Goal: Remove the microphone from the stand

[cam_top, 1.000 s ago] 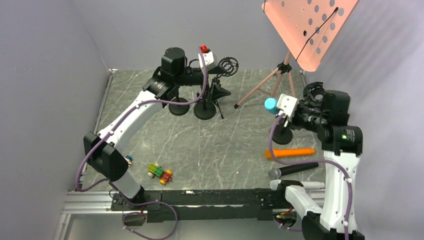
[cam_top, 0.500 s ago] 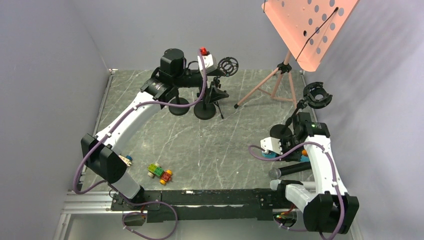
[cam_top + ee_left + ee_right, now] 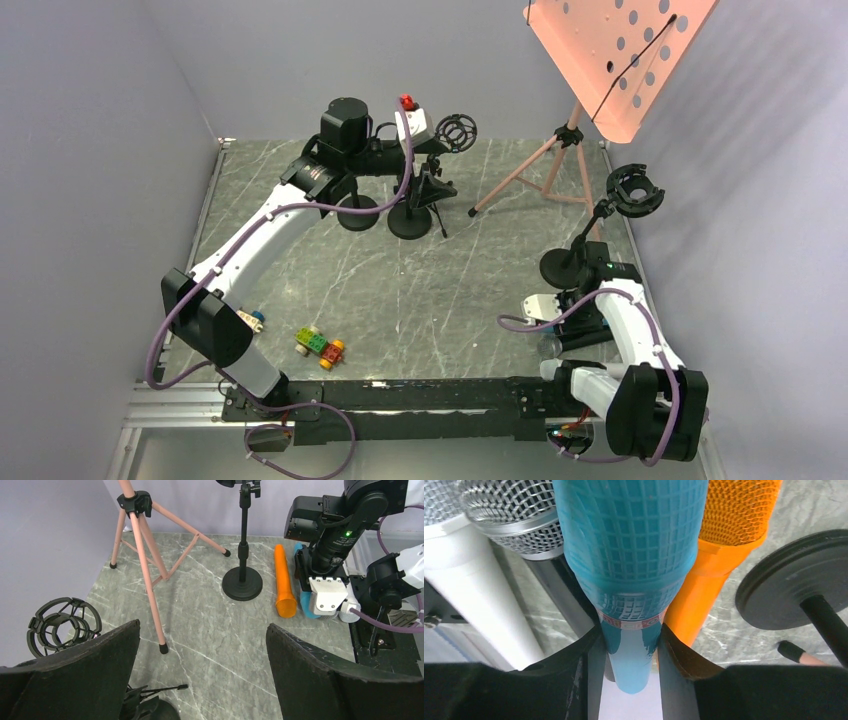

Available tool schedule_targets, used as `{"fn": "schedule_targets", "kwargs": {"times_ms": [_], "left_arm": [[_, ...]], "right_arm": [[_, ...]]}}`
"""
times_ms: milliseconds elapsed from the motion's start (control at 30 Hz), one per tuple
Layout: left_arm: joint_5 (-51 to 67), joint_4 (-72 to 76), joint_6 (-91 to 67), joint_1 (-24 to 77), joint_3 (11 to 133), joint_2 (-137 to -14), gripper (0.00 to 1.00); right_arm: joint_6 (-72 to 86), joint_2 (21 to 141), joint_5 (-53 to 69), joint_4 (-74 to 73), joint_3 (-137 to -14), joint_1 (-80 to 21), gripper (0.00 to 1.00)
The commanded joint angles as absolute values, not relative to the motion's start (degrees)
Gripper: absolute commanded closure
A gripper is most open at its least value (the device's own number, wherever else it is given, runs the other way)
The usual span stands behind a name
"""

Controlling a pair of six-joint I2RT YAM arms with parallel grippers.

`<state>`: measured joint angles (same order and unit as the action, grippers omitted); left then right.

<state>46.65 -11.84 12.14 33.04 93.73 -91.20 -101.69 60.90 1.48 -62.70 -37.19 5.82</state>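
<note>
The right gripper point(image 3: 629, 642) clamps the blue microphone point(image 3: 629, 545) on its slim handle, just under the mesh head. It looks stiff, smooth and probably top-heavy. The left gripper point(image 3: 202, 647) stands wide, empty.

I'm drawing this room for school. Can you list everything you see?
Blue microphone: one, blue, gripped, near right.
Orange microphone: one, orange, lying beside it.
White microphone: one, white, near right.
Silver-headed microphone: one, dark handle, near right.
Microphone stands: three, black; two far, one right.
Music stand: one, pink, far right.
Toy cars: two, one colourful, one pale, near left.
Table: one, grey marble.
Left gripper: one, black, open, empty.
Right gripper: one, black, shut on blue microphone.
</note>
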Motion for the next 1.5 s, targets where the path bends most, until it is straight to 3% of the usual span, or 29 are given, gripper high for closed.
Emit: {"fn": "schedule_targets", "kwargs": {"times_ms": [0,100,467,667,833,1067,1300,1467], "left_arm": [[47.07,-9.99,9.87,33.31,93.46,-89.01,0.01],[47.20,-9.56,9.42,33.28,93.60,-89.65,0.01],[50.33,-4.61,5.60,33.51,92.83,-91.78,0.01],[50.27,13.37,-3.29,38.70,92.12,-97.80,0.01],[48.72,25.62,-6.98,46.00,98.26,-108.73,0.01],[39.47,38.35,-8.59,53.81,105.62,-123.83,0.01],[28.03,43.56,-12.38,56.33,112.45,-134.67,0.01],[21.99,40.35,-12.94,57.51,131.78,-149.11,0.01]], "right_arm": [[-103.31,59.17,0.27,-58.80,-36.35,6.06,0.69],[-103.86,56.89,0.44,-59.21,-35.32,6.11,0.59],[-99.19,47.70,0.66,-64.92,-37.80,6.08,0.38],[-86.66,43.16,13.76,-68.72,-53.48,6.11,0.38],[-63.35,43.02,20.87,-59.25,-70.12,6.07,0.20],[-35.81,49.68,17.16,-51.90,-87.47,6.06,0.22],[-29.18,54.02,18.30,-50.50,-92.03,6.11,0.26],[-27.65,56.13,18.25,-49.77,-92.12,6.05,0.26]]}}
